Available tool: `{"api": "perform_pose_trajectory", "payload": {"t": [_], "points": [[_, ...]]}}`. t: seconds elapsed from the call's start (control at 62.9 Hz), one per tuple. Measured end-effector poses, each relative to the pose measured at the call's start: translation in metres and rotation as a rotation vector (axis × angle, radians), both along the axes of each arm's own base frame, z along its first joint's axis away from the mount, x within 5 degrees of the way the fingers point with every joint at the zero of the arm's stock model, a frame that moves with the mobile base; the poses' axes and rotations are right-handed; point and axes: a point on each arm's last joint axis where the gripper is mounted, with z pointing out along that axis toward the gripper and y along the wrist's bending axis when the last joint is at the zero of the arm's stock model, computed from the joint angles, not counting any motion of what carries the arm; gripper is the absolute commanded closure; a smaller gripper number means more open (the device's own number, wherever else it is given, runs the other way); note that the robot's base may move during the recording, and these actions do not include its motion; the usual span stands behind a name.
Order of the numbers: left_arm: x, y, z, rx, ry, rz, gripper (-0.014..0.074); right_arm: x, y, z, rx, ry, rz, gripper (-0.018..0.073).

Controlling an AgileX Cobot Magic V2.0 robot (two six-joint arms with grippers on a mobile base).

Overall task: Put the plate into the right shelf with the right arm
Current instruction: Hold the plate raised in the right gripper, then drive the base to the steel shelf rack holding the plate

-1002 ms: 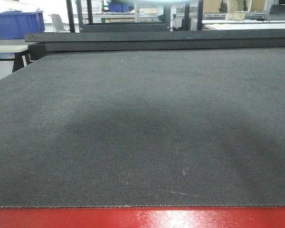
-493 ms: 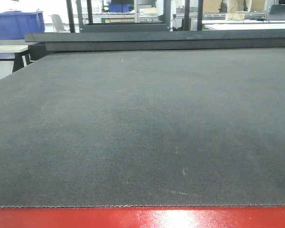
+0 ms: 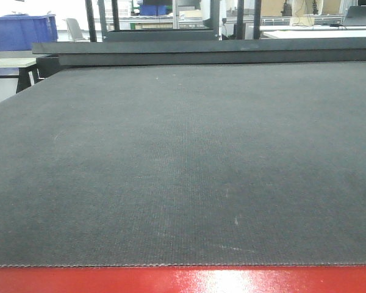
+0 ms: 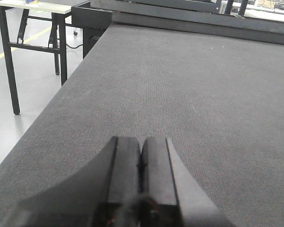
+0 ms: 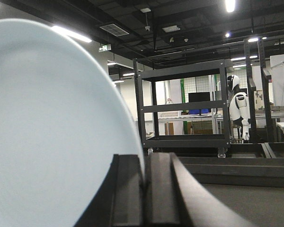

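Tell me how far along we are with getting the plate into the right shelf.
Done: the plate is picked up, on edge, its rim pinched in the right gripper. In hand: the carry; no plate lies on the mat in the front view. To do: reaching the shelf and setting the plate in; no steel shelf shows in any view, only a black cart ahead. The left gripper is shut and empty.

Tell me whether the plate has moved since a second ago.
Yes, it moved with the right gripper. The plate shows only in the right wrist view now; the front view's mat merely lost a dark shadow.
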Motion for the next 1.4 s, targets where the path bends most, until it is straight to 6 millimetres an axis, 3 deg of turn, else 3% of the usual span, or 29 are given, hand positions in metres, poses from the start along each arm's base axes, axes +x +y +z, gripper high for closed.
{"api": "perform_pose_trajectory", "payload": {"t": [1.4], "points": [[0.0000, 0.0000, 0.0000, 0.000, 0.000, 0.000, 0.0643, -0.0002, -0.0004, -0.0001, 0.002, -0.004, -0.003, 0.0504]]}}
